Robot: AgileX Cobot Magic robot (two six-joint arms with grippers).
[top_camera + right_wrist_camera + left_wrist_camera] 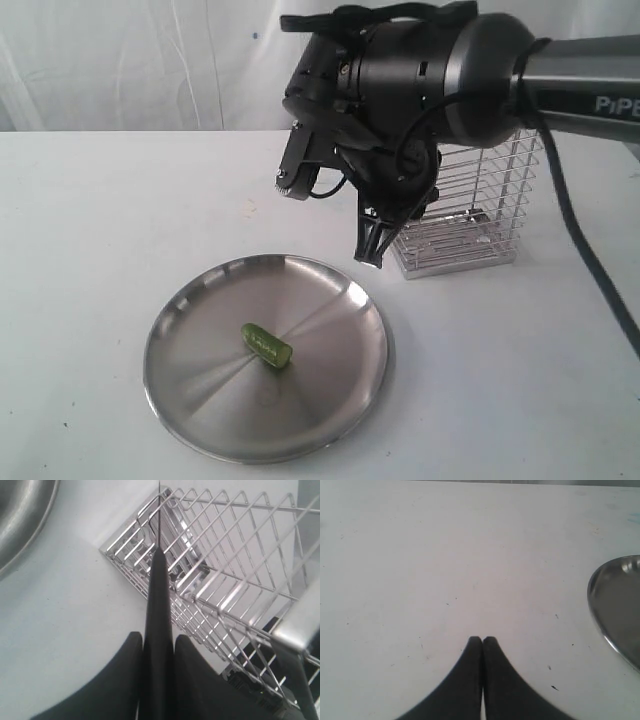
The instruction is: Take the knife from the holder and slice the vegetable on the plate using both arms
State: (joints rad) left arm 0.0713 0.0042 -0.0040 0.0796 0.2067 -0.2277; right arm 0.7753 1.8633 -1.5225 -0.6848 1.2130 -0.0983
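Now right jaws clamp the knife just beside the holder, left jaws closed empty; blade could snag wires.

Green vegetable, silver plate, chrome wire-grid holder, black knife handle, white table

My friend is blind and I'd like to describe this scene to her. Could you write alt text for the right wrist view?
A gripper clamps a black-handled knife, its thin blade pointing toward a chrome wire holder on a white table. The rim of a steel plate shows at the picture's edge.
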